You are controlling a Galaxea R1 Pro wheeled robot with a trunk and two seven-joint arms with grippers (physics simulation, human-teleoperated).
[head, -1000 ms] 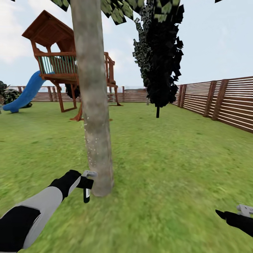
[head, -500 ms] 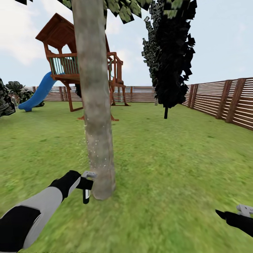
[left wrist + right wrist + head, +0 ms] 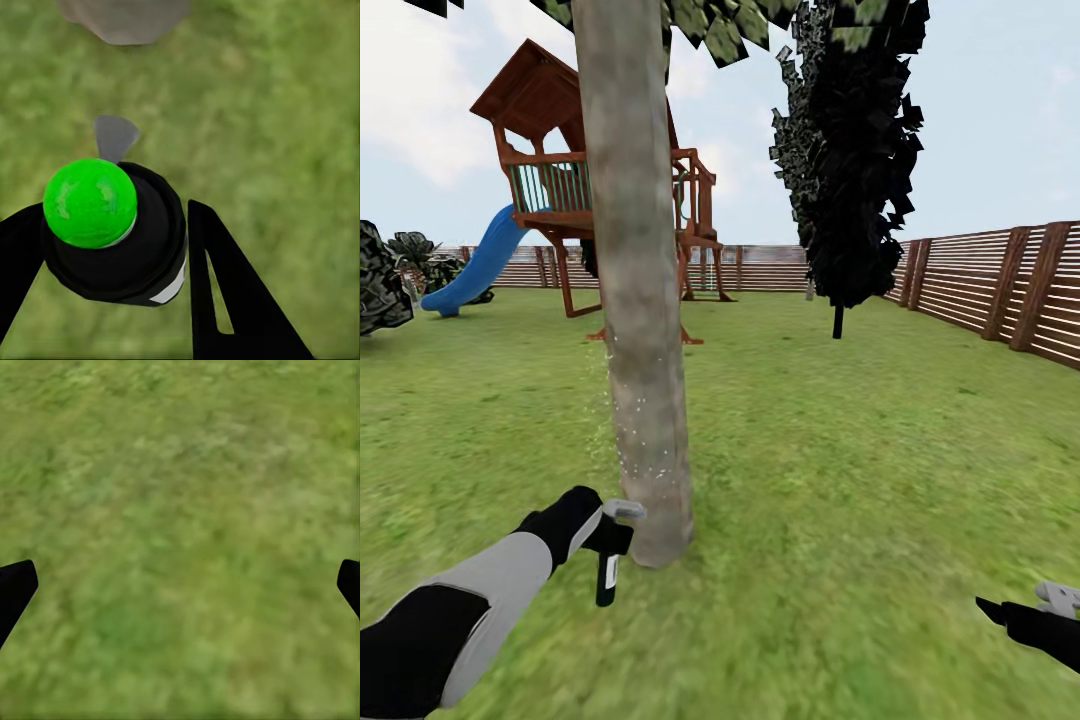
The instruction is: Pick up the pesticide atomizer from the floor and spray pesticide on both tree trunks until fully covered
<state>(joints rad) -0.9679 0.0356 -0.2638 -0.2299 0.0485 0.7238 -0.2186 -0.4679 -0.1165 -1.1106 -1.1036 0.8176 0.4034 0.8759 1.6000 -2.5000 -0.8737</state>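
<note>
1. Black fingers of the left gripper [image 3: 112,247] are clenched on the atomizer [image 3: 112,236]: a dark round body with a bright green cap [image 3: 90,202] and a grey nozzle [image 3: 115,136] pointing at the base of the trunk [image 3: 124,15].
2. From the head camera the left gripper [image 3: 605,535] holds the atomizer [image 3: 606,575] low, just beside the foot of the trunk [image 3: 640,300], with a clear gap between the nozzle and the bark.
3. White specks dot the lower trunk, likely spray; higher up the bark looks bare, so I judge this tree only partly covered.
4. The right gripper [image 3: 180,585] is released and holds nothing, its fingertips [image 3: 15,585] wide apart over lawn [image 3: 180,510]; it sits low at the edge of the head view [image 3: 1050,600].
5. Risks: spraying from this low spot could leave the upper trunk uncovered. The nozzle is clear of the trunk, but moving too far forward could knock it against the bark and twist the atomizer in the grip.
6. Beyond stand a dark narrow tree [image 3: 850,160], a wooden playhouse [image 3: 560,180] with a blue slide [image 3: 475,265], and a slatted fence [image 3: 990,290].
7. A small white label shows on the atomizer body, but nothing on it can be read.
</note>
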